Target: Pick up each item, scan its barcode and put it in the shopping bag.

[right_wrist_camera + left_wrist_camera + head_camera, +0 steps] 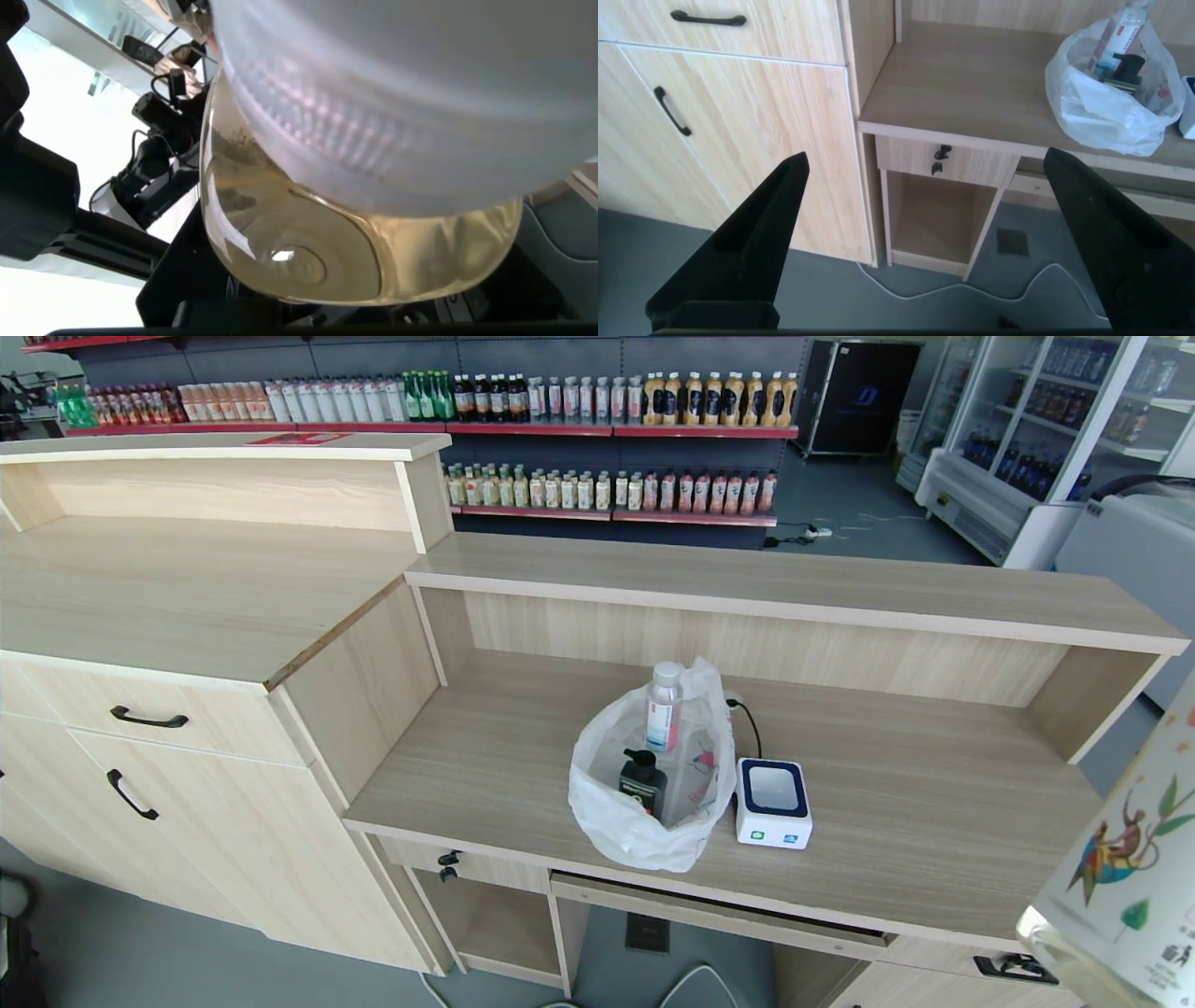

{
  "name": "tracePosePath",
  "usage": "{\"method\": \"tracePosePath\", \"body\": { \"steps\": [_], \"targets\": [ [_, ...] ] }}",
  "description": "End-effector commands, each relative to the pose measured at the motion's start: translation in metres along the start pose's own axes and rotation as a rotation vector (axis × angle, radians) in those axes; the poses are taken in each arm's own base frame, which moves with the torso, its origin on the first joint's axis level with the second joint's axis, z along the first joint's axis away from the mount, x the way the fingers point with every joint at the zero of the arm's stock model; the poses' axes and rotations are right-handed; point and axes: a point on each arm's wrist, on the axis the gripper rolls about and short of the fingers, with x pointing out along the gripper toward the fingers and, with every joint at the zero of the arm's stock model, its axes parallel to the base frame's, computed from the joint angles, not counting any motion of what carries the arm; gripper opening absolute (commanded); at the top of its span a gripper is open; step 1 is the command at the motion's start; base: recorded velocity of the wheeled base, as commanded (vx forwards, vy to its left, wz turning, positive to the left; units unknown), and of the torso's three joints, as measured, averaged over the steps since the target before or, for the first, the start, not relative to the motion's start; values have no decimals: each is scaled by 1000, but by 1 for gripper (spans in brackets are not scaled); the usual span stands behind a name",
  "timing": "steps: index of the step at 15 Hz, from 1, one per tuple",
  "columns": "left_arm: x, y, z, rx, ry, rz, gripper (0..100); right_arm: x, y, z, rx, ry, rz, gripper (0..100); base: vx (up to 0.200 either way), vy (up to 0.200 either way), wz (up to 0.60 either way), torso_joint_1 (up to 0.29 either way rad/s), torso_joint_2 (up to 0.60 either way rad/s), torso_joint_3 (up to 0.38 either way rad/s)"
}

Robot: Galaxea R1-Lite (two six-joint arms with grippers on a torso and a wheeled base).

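- The bottle [1120,859] is hanging off the bench [934,803] at the lower right edge of the head view, close to the camera. It is well apart from the scanner [773,803] and the shopping bag [607,803].
- The right fingers [177,299] are, as far as I can judge, clamping the bottle high on its body. None of them is showing past its base.
- The left fingers [738,252] are standing wide apart and holding nothing, hanging over the floor in front of the cupboard doors.
- The bottle is looking full of pale yellow drink, so I am expecting it to feel fairly heavy. Its wall is smooth and stiff and probably slippery. A firm hold around the body, away from the printed label, is looking best, so the barcode stays free.
- The bag is thin, limp plastic, gaping open in the middle of the frame. A pink-labelled bottle [664,705] and a black pump bottle [642,782] are standing in it. It is likely to sag under more weight.
- The held bottle's barcode is out of sight, and I cannot tell which way the code is facing.
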Motion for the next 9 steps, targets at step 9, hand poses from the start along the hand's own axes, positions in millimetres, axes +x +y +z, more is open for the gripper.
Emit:
{"method": "tracePosePath", "body": {
  "steps": [9],
  "targets": [
    [0,0,0,0,0,0,100,0,-1,-6,10,3,-28,0,0,0,0,0,0,0]
  ]
}}
